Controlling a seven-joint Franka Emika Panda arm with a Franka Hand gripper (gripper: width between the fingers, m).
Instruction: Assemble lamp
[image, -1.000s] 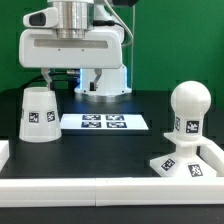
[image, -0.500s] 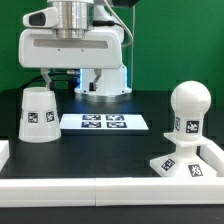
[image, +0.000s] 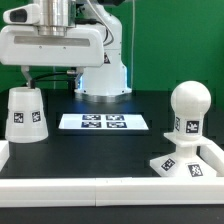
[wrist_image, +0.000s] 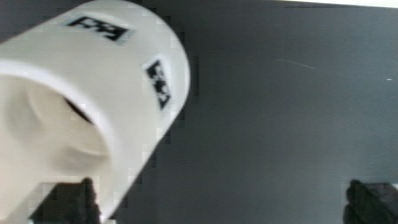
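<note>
At the exterior view's left, the shade (image: 24, 114) stands narrow end up on the black table (image: 100, 145). I read the gripper (wrist_image: 221, 202) as spread wide with nothing held: wrist view shows one finger (wrist_image: 66, 203) beside the shade's wall, the other well apart. Likely I'm lining up a grasp across it. Bulb (image: 188, 110) already stands upright on the base (image: 186, 165), exterior view's right. Marker board (image: 104, 123) lies between. White rail (image: 100, 188) in front; green wall (image: 175, 40) behind.

marker board (image: 104, 122) flat on black table (image: 90, 150) | green backdrop (image: 170, 40)
</note>
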